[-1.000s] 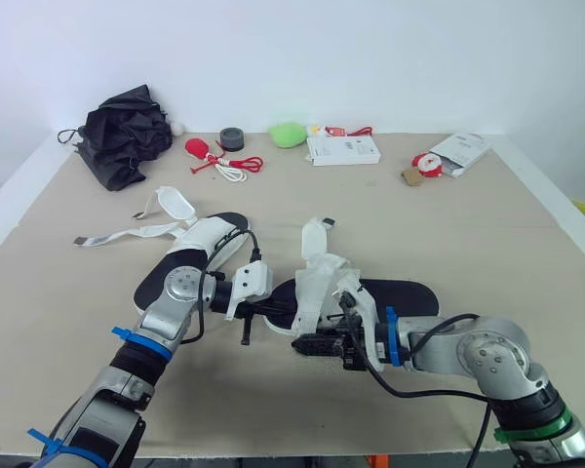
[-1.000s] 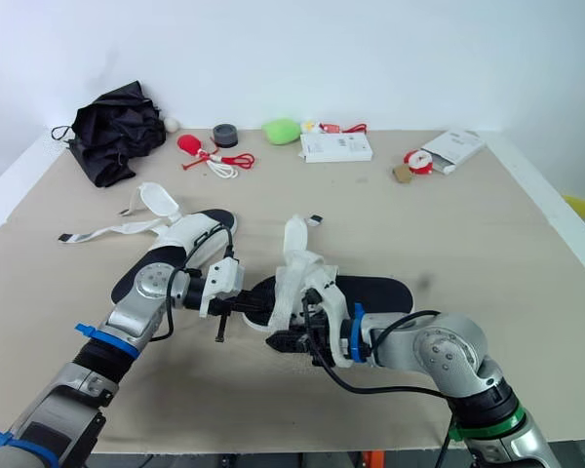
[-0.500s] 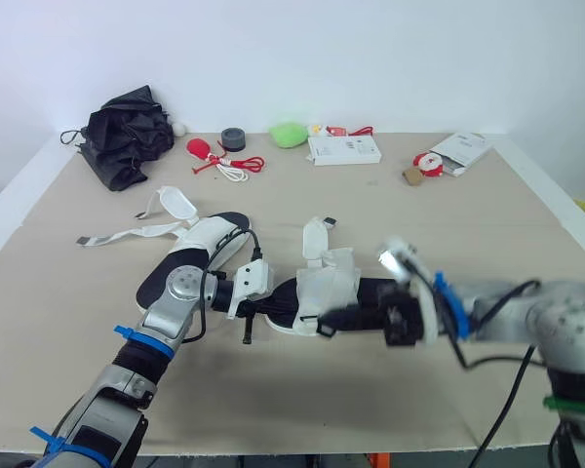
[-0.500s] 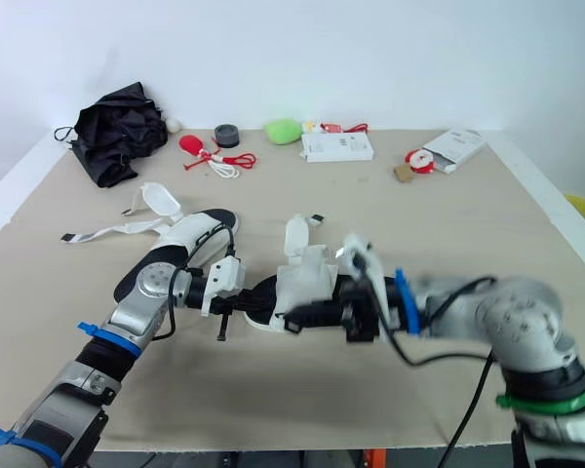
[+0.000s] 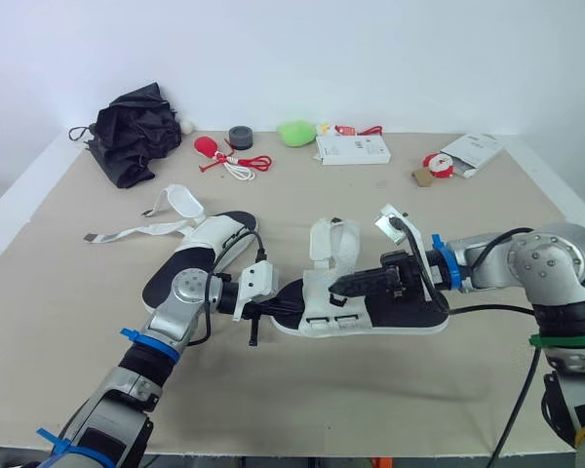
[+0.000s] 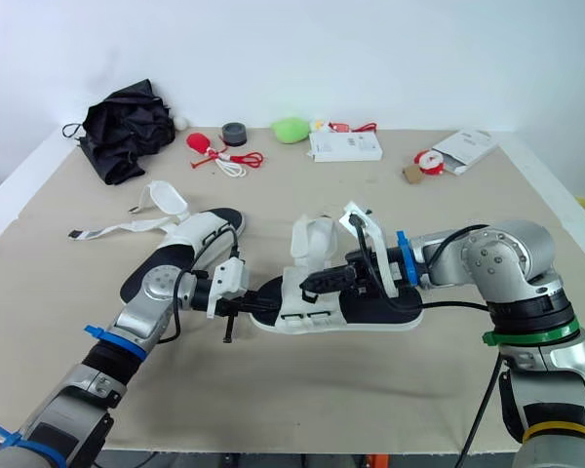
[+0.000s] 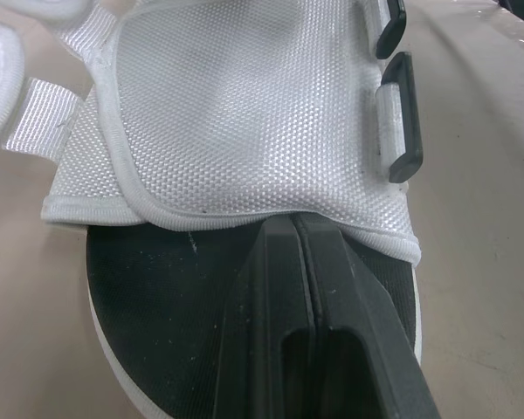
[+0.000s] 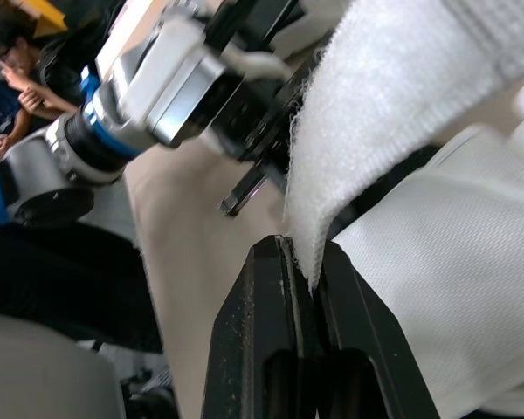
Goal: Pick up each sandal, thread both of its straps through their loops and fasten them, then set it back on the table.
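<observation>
A black-soled sandal (image 5: pixel 400 310) with white straps lies flat at the table's middle, heel to the right. My left gripper (image 5: pixel 276 310) rests shut on its toe end; the left wrist view shows the fingers (image 7: pixel 332 297) resting on the black sole just below the white mesh upper (image 7: pixel 236 113). From the right, my right gripper (image 5: pixel 337 286) reaches over the sole and is shut on a white hook-and-loop strap (image 8: pixel 367 131), held raised above the upper. A second sandal (image 5: pixel 203 249) lies to the left, behind my left arm, its long straps (image 5: pixel 141 231) undone and trailing left.
Along the table's far edge lie a black crumpled bag (image 5: pixel 132 132), a red and white cord (image 5: pixel 229 164), a tape roll (image 5: pixel 240 135), a green lump (image 5: pixel 295 133), a white box (image 5: pixel 352 148) and an opened packet (image 5: pixel 476 151).
My right arm has swung from the near side of the sandal round to its right and now pinches a strap. The sandal has settled flat. The left gripper stayed in place.
</observation>
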`<state>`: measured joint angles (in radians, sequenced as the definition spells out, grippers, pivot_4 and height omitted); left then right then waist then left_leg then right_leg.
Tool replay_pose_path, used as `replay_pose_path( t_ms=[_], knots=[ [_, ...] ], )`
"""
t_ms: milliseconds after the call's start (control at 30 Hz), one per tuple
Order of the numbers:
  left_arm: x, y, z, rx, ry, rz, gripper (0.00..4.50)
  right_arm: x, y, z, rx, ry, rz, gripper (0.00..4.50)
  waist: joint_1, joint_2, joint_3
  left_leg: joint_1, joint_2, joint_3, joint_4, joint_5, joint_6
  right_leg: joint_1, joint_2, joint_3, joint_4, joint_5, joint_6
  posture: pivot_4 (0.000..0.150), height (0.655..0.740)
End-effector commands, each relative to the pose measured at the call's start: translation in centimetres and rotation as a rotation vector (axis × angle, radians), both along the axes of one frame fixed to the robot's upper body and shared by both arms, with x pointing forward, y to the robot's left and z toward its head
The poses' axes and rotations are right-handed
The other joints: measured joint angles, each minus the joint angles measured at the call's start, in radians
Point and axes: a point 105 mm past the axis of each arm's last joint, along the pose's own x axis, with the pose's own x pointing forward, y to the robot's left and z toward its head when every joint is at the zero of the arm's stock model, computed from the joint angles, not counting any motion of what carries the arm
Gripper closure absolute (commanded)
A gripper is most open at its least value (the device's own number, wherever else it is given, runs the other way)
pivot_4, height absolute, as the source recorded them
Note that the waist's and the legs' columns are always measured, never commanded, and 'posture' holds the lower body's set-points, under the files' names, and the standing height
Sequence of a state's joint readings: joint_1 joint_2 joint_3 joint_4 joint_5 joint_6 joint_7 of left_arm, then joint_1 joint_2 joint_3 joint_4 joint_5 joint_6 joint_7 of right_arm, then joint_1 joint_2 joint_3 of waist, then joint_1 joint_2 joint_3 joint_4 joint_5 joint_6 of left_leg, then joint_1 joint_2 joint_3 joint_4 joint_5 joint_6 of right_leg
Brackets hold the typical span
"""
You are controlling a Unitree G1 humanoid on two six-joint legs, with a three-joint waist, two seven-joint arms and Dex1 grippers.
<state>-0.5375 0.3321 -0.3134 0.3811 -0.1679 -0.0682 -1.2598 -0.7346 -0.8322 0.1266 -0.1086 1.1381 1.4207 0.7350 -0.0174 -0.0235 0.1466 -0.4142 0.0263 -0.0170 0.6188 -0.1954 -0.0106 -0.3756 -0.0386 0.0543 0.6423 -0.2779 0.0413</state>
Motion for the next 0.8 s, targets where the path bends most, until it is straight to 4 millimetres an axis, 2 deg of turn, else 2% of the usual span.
replay_pose_path(
  t_ms=[33, 133, 300, 433, 567, 700, 800],
  knots=[
    [-1.9, 2.3, -6.5, 0.198, 0.193, 0.052, 4.5, -0.9, -0.6, -0.6, -0.037, -0.007, 0.018, 4.45, 0.0, 0.0, 0.0, 0.0, 0.0, 0.0, 0.0, 0.0, 0.0, 0.0, 0.0, 0.0, 0.0, 0.0, 0.0, 0.15, 0.74],
    [-1.9, 2.3, -6.5, 0.199, 0.194, 0.052, 4.5, -0.8, -0.9, -1.4, -0.052, 0.002, 0.005, 4.45, 0.0, 0.0, 0.0, 0.0, 0.0, 0.0, 0.0, 0.0, 0.0, 0.0, 0.0, 0.0, 0.0, 0.0, 0.0, 0.15, 0.74],
    [-1.9, 2.3, -6.5, 0.199, 0.194, 0.052, 4.5, -0.7, -1.0, -1.5, -0.052, 0.0, 0.006, 4.45, 0.0, 0.0, 0.0, 0.0, 0.0, 0.0, 0.0, 0.0, 0.0, 0.001, 0.0, -0.001, 0.0, -0.001, 0.0, 0.15, 0.74],
    [-2.0, 2.2, -6.4, 0.201, 0.193, 0.042, 4.5, -0.6, -2.2, -2.2, -0.073, 0.021, -0.028, 4.45, 0.0, 0.0, 0.0, 0.0, 0.0, -0.001, 0.0, 0.0, 0.0, 0.001, 0.0, -0.001, 0.0, -0.001, 0.0, 0.15, 0.74],
    [-2.1, 2.1, -6.5, 0.202, 0.196, 0.037, 4.5, -0.9, -2.4, -2.3, -0.066, 0.039, -0.017, 4.45, 0.0, 0.0, 0.0, 0.0, 0.0, 0.0, 0.0, 0.0, 0.0, 0.001, 0.001, -0.001, 0.0, -0.001, 0.0, 0.15, 0.74],
    [-2.1, 2.1, -6.5, 0.203, 0.198, 0.034, 4.5, -2.3, -1.9, -3.4, -0.147, -0.066, 0.109, 4.45, 0.0, 0.0, 0.0, 0.0, -0.001, -0.001, 0.0, -0.001, 0.0, 0.001, 0.0, -0.002, 0.0, -0.002, 0.004, 0.15, 0.74],
    [-2.1, 2.0, -6.5, 0.203, 0.198, 0.033, 4.5, -1.8, -1.5, -3.7, -0.172, -0.15, 0.152, 4.45, 0.0, 0.0, -0.001, 0.0, -0.002, -0.002, 0.0, -0.003, 0.0, 0.002, 0.0, -0.002, 0.0, -0.002, 0.006, 0.15, 0.74]
  ],
)
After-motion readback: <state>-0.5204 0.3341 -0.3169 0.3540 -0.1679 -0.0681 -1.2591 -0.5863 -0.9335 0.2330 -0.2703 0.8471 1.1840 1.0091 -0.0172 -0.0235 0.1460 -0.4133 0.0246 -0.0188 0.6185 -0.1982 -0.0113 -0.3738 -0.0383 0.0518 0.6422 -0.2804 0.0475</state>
